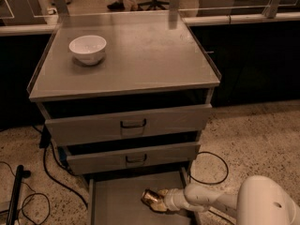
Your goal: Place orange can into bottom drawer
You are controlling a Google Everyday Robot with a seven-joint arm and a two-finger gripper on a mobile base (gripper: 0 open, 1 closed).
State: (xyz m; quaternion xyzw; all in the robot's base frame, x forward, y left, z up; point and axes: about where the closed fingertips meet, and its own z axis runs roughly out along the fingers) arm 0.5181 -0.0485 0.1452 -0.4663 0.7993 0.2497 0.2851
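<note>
One gripper (158,201) releases the orange can (149,196) low inside the bottom drawer (117,205), near its right wall.

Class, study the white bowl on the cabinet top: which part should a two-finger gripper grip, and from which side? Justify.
Grip the rim of the white bowl from above, one finger inside, one outside: it stands upright and open. The gripper is low in the bottom drawer, releasing the orange can.

One high camera above and behind the tool (160,202), looking down and forward, moderately near, tool in bottom drawer (112,205)
</note>
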